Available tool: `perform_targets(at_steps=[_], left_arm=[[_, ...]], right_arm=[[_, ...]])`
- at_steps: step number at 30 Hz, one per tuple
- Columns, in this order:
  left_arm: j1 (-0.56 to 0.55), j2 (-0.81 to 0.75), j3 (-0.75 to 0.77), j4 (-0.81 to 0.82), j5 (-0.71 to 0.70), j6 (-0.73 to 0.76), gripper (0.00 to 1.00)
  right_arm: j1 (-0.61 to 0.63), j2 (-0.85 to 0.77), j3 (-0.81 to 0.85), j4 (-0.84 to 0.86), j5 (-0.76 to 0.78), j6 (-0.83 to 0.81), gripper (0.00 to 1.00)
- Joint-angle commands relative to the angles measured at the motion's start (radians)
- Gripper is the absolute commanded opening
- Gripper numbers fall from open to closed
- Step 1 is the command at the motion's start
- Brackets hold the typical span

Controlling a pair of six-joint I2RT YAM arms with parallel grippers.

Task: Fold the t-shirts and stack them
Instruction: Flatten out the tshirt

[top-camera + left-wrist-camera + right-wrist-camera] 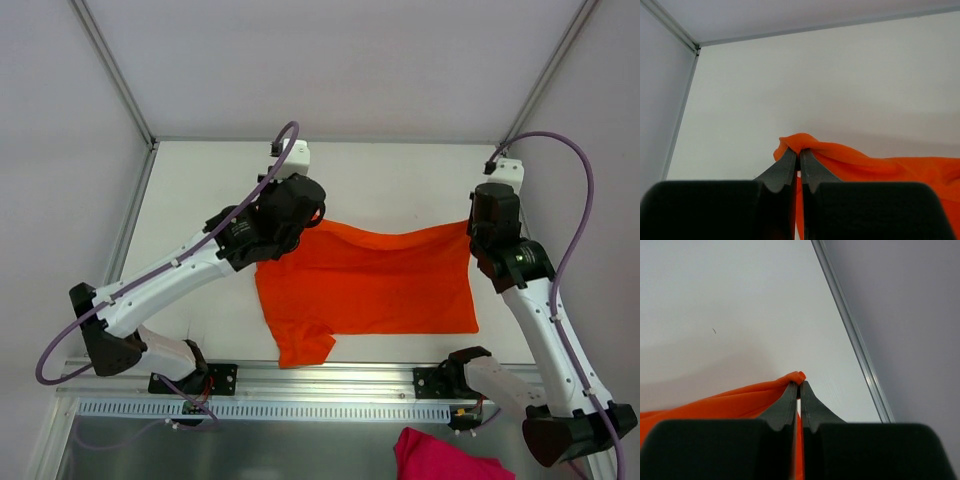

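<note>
The white table (400, 180) lies bare toward 12 o'clock. My left gripper (799, 156) and right gripper (800, 386) are far apart, each pinching a far corner of the orange t-shirt (370, 285), which is spread at the centre.

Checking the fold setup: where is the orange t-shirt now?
In the top view the orange t-shirt is spread at the middle of the table, its far corners pinched by the left gripper and the right gripper.

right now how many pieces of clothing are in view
2. An orange t-shirt lies spread on the table, far corners pinched by the left claw and right claw. A pink cloth is bunched beyond the table's near edge, partly cut off; more may be hidden.
</note>
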Motion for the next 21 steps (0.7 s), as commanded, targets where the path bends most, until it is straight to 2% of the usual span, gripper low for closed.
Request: perform_targets(at_steps=[1,5,10,17,21], left_arm=[[0.060,0.018,-0.025,0.063,0.065,-0.058,0.00],[0.127,0.092,-0.013,0.129,0.108,-0.035,0.00],[0.204,0.213,0.076,0.149,0.146,-0.038,0.00],[0.327,0.379,0.180,0.152,0.194,-0.058,0.00],[0.365,0.484,0.286,0.163,0.197,-0.037,0.00]], right_arm=[[0.006,0.038,-0.013,0.158,0.020,-0.001,0.01],[0.004,0.147,-0.032,0.295,0.080,-0.026,0.01],[-0.011,0.320,0.037,0.367,0.114,-0.032,0.01],[-0.059,0.566,0.218,0.384,0.120,-0.009,0.01],[-0.082,0.719,0.388,0.364,0.123,-0.032,0.01]])
